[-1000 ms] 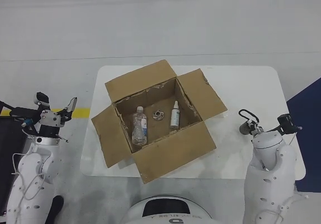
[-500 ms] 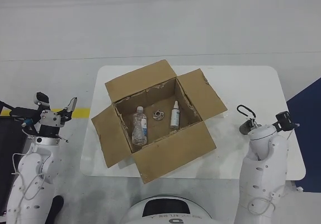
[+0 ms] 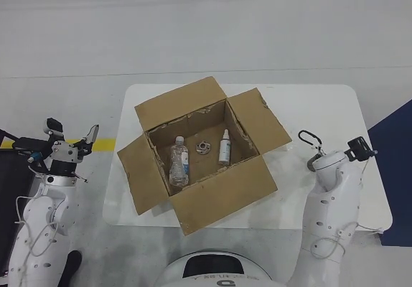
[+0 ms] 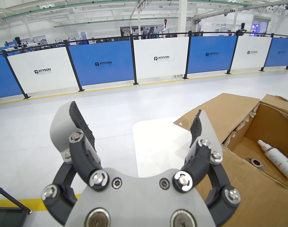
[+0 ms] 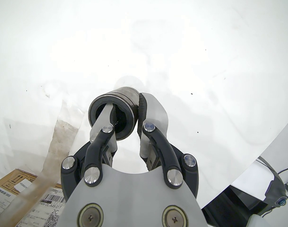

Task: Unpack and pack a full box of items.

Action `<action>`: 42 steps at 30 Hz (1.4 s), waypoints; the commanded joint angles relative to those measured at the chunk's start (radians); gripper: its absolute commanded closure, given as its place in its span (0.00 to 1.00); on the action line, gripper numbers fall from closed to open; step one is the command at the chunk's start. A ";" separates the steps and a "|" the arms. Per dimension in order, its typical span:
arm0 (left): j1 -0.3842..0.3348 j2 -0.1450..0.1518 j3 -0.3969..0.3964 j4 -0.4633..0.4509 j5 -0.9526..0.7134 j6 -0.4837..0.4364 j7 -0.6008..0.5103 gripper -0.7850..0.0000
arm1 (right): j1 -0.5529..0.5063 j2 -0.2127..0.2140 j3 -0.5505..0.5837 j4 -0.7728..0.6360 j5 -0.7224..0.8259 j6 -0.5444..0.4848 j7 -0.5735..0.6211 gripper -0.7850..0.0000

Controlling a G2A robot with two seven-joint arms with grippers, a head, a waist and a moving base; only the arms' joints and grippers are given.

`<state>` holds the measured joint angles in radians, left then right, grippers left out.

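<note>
Pinching a silver-grey linear bearing [image 5: 127,100] by its wall in the right gripper [image 5: 125,108] over the table [image 3: 314,107], right of the cardboard box [image 3: 220,190]; best lowered to touching before letting go, with the left gripper [image 4: 136,112] spread wide left of the box

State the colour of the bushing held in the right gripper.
The bushing is silver-grey with a black inner ring, clearest in the right wrist view.

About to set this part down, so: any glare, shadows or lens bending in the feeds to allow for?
Right wrist view: glare washes out the white table around the right tool; faint shadow beyond the silver-grey cylinder it grips. Left wrist view: the wide lens bows the fence rails. Top view: soft shadows inside the cardboard box and on the table.
</note>
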<state>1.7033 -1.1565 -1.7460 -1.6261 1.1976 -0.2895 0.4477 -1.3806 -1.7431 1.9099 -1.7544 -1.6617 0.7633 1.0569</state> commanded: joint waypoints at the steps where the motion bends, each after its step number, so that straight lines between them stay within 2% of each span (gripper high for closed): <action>1: 0.000 0.000 0.000 0.000 0.000 0.000 0.000 0.00 | 0.005 -0.002 0.016 0.002 -0.015 -0.001 0.001 1.00; 5: 0.000 0.000 0.000 0.000 0.000 0.000 0.000 0.00 | -0.009 -0.002 0.016 -0.057 -0.007 -0.004 0.005 1.00; 8: 0.000 0.000 0.000 0.000 0.000 0.000 0.000 0.00 | -0.059 0.004 -0.012 -0.146 0.031 0.012 -0.012 1.00; 13: 0.000 0.000 0.000 0.000 0.000 0.000 0.000 0.00 | -0.199 0.001 -0.147 -0.473 0.224 0.035 -0.038 1.00; 15: 0.000 0.000 0.000 0.000 0.000 0.000 0.000 0.00 | -0.243 -0.002 -0.216 -0.584 0.297 -0.013 -0.056 1.00; 16: 0.000 0.000 0.000 0.000 0.000 0.000 0.000 0.00 | -0.259 -0.001 -0.247 -0.596 0.321 -0.043 -0.081 1.00; 19: 0.000 0.000 0.000 0.000 0.000 0.000 0.000 0.00 | -0.256 0.014 -0.376 -0.596 0.358 -0.166 -0.126 1.00; 21: 0.000 0.000 0.000 0.000 0.000 0.000 0.000 0.00 | -0.246 0.023 -0.474 -0.596 0.346 -0.229 -0.093 1.00; 23: 0.000 0.000 0.000 0.000 0.000 0.000 0.000 0.00 | -0.225 0.029 -0.556 -0.581 0.291 -0.262 -0.038 1.00; 27: 0.000 0.000 0.000 0.000 0.000 0.000 0.000 0.00 | -0.131 0.033 -0.696 -0.466 0.149 -0.261 0.056 1.00; 35: 0.000 0.000 0.000 0.000 0.000 0.000 0.000 0.00 | 0.026 0.026 -0.831 -0.232 -0.067 -0.298 0.294 1.00; 42: 0.000 0.000 0.000 0.000 0.000 0.000 0.000 0.00 | 0.093 -0.002 -0.881 -0.056 -0.139 -0.334 0.333 1.00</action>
<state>1.7033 -1.1565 -1.7460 -1.6261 1.1976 -0.2895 0.4477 -1.2962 -1.7410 1.0342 -1.8336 -1.7982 0.4330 1.3868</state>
